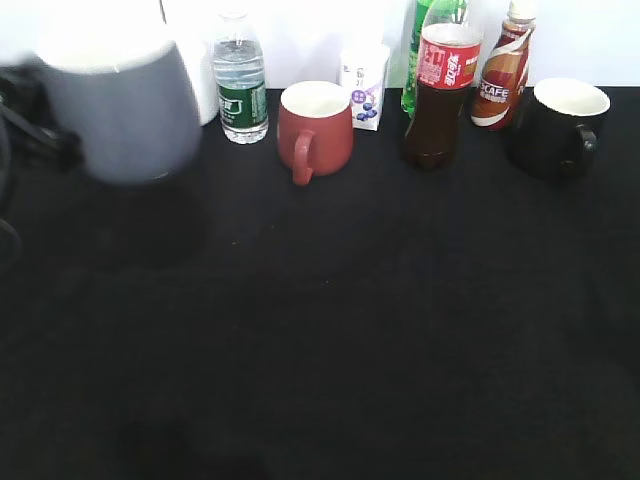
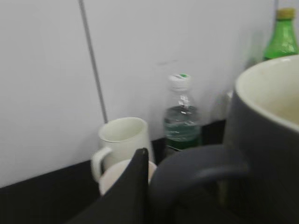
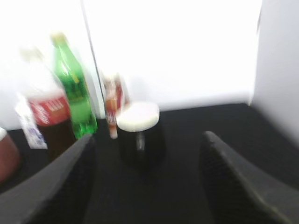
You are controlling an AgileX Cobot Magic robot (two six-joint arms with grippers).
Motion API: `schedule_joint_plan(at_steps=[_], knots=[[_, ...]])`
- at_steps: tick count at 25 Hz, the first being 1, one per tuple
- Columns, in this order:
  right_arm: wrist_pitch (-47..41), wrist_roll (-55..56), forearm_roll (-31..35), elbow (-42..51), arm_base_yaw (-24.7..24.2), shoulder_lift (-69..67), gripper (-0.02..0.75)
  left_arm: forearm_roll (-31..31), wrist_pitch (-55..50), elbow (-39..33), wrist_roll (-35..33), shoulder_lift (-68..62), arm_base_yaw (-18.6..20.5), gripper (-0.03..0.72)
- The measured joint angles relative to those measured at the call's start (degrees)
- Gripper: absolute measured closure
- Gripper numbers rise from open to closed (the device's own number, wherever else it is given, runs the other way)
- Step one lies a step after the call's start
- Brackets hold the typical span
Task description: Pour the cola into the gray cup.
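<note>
While the left tool (image 2: 140, 186) grips the gray cup (image 1: 120, 105), the right tool (image 3: 147, 179) gapes, the cola (image 1: 438, 95) untouched and unpoured

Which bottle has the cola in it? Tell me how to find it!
Look along the back of the black table, by the white wall. To the right of the red mug stands the cola, just in front of a green bottle. It is the only bottle with dark brown drink and a red label.

front table (image 1: 330, 350) open | cola (image 1: 440, 95) flanked: red mug (image 1: 315, 128), black mug (image 1: 560, 125)
</note>
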State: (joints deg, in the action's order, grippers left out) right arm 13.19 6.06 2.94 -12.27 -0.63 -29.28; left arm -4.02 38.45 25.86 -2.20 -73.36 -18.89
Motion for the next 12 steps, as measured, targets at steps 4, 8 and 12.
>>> schedule_joint_plan(at_steps=[4, 8, 12], knots=[[35.0, 1.94, -11.45, 0.0, 0.13, -35.14, 0.218, -0.15, 0.14, -0.06, 0.0, -2.34, -0.53, 0.636], [38.44, -11.04, -0.55, -10.12, 13.25, -54.94, 0.223, -0.3, 0.62, -0.06, 0.0, -4.33, -0.53, 0.636], [39.55, -16.55, 17.95, -20.5, 28.33, -68.46, 0.099, -0.3, 1.59, -0.06, 0.0, -4.33, -0.53, 0.636]])
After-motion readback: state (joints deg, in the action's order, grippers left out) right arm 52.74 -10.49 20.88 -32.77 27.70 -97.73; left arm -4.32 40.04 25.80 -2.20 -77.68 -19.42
